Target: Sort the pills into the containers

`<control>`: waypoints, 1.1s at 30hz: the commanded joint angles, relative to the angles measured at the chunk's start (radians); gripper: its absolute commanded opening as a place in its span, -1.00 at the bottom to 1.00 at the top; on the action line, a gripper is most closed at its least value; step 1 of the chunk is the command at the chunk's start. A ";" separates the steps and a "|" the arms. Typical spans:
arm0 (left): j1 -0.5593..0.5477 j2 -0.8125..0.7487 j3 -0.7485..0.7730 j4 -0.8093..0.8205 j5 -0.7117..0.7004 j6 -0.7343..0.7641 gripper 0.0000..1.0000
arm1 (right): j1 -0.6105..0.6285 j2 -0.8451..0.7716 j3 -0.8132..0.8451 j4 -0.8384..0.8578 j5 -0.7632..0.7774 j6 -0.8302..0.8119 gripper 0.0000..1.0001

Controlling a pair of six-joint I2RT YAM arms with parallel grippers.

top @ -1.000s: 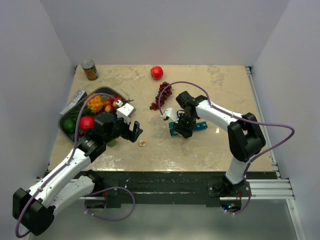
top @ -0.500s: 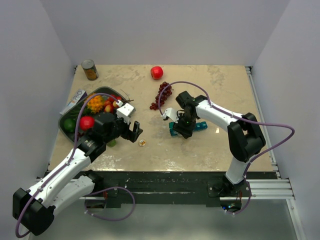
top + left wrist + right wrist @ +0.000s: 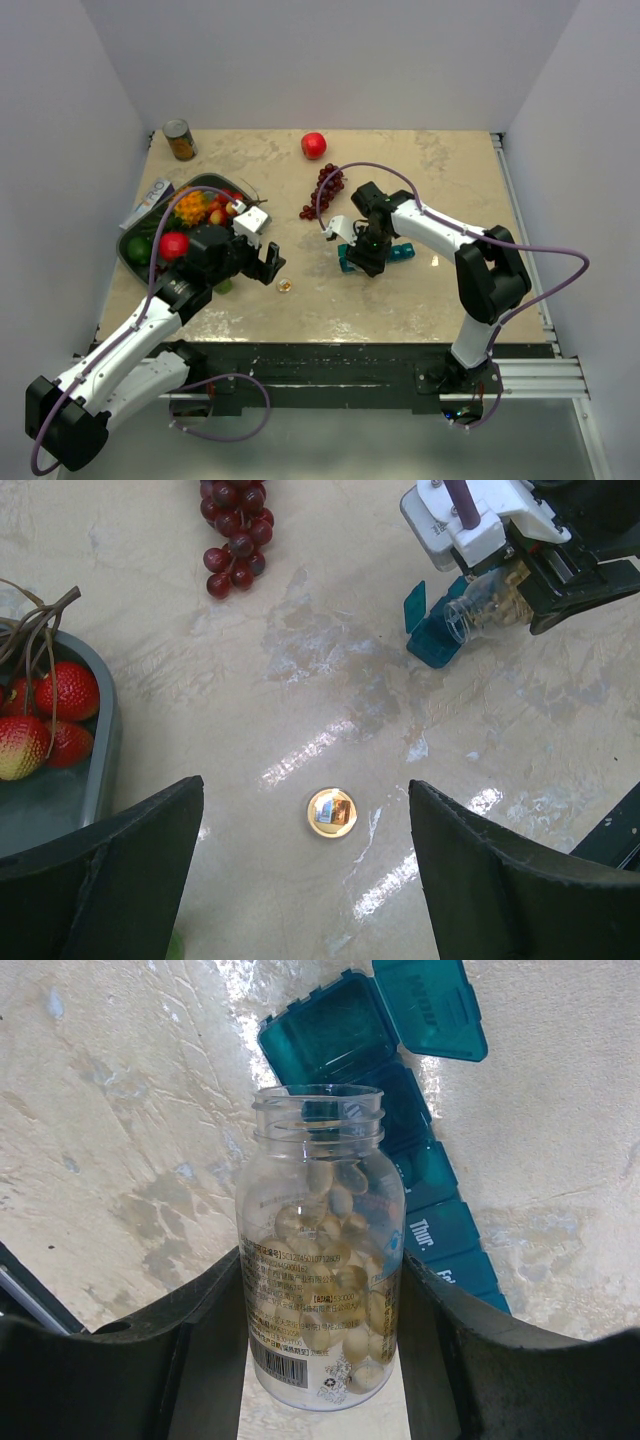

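Note:
My right gripper [image 3: 322,1340] is shut on a clear pill bottle [image 3: 320,1260] full of pale yellow pills, cap off, its mouth tipped over the teal-blue pill organiser [image 3: 420,1180]. The organiser's end compartment [image 3: 325,1040] is open, its lid [image 3: 430,1005] flipped back; the other lids look closed. In the top view the right gripper [image 3: 366,252] sits over the organiser [image 3: 400,252]. The bottle also shows in the left wrist view [image 3: 490,598]. My left gripper [image 3: 305,870] is open and empty above a gold bottle cap [image 3: 331,813], which also shows in the top view [image 3: 285,286].
A dark green fruit tray [image 3: 135,255] with strawberries and other fruit lies at the left. Red grapes [image 3: 325,190], a red apple [image 3: 313,145], a can [image 3: 180,140] and a small box [image 3: 148,202] lie further back.

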 commanded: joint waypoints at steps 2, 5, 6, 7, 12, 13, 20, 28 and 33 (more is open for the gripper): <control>0.007 -0.016 0.013 0.015 -0.006 0.019 0.75 | 0.007 0.004 0.043 -0.020 0.002 0.006 -1.00; 0.005 -0.016 0.013 0.017 -0.004 0.019 0.75 | 0.005 0.002 0.045 -0.022 0.003 0.006 -1.00; 0.005 -0.016 0.013 0.017 -0.006 0.019 0.75 | 0.005 0.004 0.043 -0.022 0.002 0.006 -1.00; 0.005 -0.016 0.013 0.017 -0.006 0.020 0.75 | 0.007 0.002 0.045 -0.020 0.002 0.006 -1.00; 0.005 -0.017 0.013 0.017 -0.008 0.019 0.75 | 0.009 0.002 0.045 -0.022 0.003 0.006 -1.00; 0.005 -0.016 0.013 0.017 -0.008 0.019 0.75 | 0.009 0.001 0.045 -0.023 0.003 0.006 -1.00; 0.005 -0.017 0.013 0.017 -0.008 0.020 0.75 | 0.009 0.004 0.046 -0.025 0.003 0.006 -1.00; 0.005 -0.017 0.013 0.017 -0.009 0.020 0.75 | 0.009 0.002 0.048 -0.028 0.003 0.006 -1.00; 0.005 -0.020 0.013 0.017 -0.009 0.020 0.75 | 0.009 0.004 0.051 -0.031 0.007 0.006 -1.00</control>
